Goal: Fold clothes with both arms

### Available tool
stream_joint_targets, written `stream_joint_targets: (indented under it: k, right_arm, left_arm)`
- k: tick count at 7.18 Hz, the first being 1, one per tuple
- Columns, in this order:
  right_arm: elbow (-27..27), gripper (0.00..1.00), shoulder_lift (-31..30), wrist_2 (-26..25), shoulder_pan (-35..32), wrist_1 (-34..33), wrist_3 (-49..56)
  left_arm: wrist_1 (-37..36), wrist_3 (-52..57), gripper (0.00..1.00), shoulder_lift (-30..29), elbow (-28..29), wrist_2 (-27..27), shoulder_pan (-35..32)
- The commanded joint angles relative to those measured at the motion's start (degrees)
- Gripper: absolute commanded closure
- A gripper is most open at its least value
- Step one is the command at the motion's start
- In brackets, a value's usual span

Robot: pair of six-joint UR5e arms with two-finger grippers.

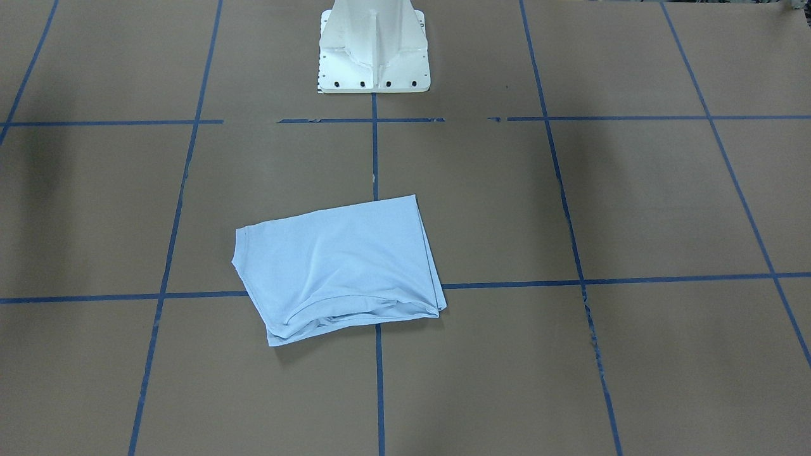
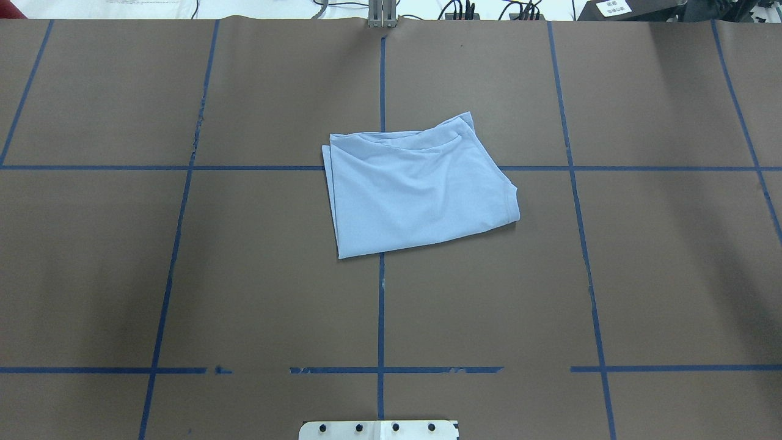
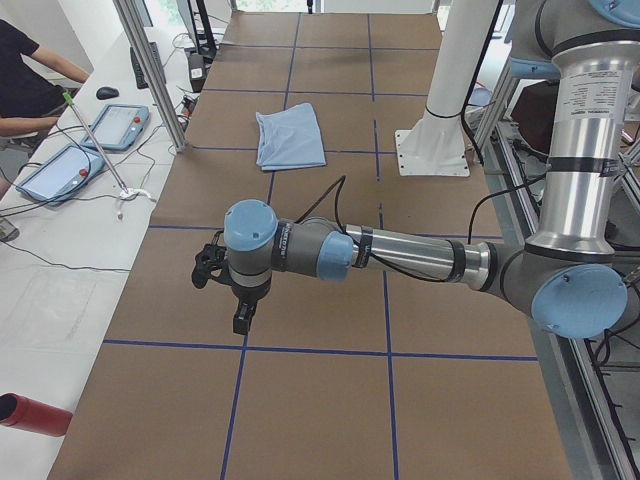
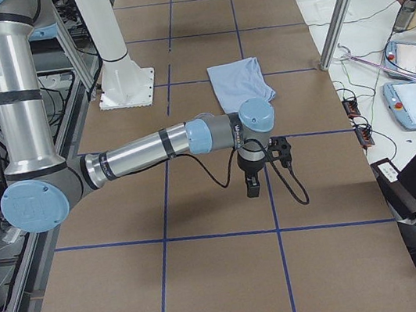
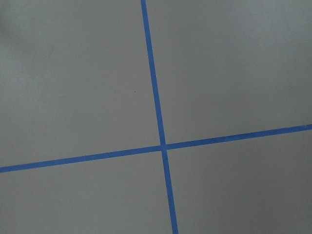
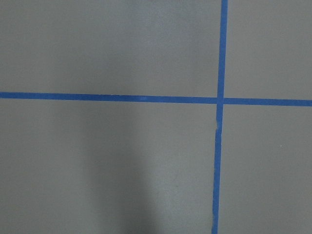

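Note:
The light blue T-shirt lies folded into a compact, slightly skewed rectangle near the table's middle, also seen in the front-facing view as the shirt, in the left side view and in the right side view. My left gripper hangs over bare table far from the shirt, and I cannot tell whether it is open or shut. My right gripper hangs likewise at the other end, state unclear. Neither arm shows in the overhead or front-facing views. Both wrist views show only brown surface and blue tape.
The white pedestal base stands behind the shirt. Blue tape lines grid the brown table. A side table holds tablets beside a seated person. A red cylinder lies near the left end.

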State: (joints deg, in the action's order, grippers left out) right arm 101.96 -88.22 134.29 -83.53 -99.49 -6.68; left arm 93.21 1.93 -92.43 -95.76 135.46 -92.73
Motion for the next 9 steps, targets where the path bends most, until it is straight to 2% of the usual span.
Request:
stream_joint_targets:
  k: [1, 5, 9]
  right_arm:
    - [-0.01, 0.00, -0.02, 0.18, 0.03, 0.00, -0.09]
    - [-0.53, 0.00, -1.33, 0.71, -0.06, -0.17, -0.09]
    - [-0.62, 0.00, -2.66, 0.27, -0.23, 0.00, -0.17]
  left_arm:
    - [0.04, 0.00, 0.00, -0.03, -0.04, -0.45, 0.00]
    - [0.04, -0.17, 0.00, -0.47, 0.40, -0.54, 0.00]
    - [-0.66, -0.26, 0.00, -2.14, 3.91, -1.42, 0.35]
